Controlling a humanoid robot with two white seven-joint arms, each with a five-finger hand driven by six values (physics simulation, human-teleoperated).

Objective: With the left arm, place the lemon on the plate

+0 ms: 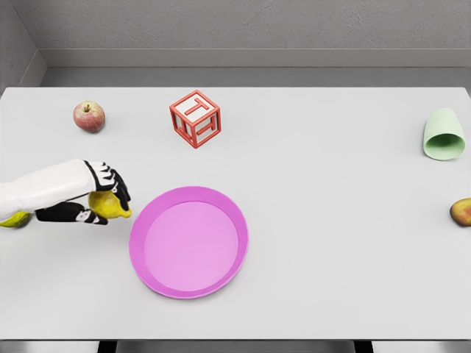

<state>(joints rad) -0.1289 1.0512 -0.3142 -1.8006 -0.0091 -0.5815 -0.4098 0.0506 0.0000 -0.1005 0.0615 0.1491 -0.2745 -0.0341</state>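
head view: left hand [99,198] grasping the lemon [109,205], held just left of the pink plate [188,241] on the white worktop [331,243]. behind: apple [88,116], red letter cube [196,118]. far right: green cup [444,135] on its side.

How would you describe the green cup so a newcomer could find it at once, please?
Start from the white table and look to its far right edge. The green cup lies there on its side, mouth facing the viewer, behind a partly visible fruit. It is the only pale mint thing in view.
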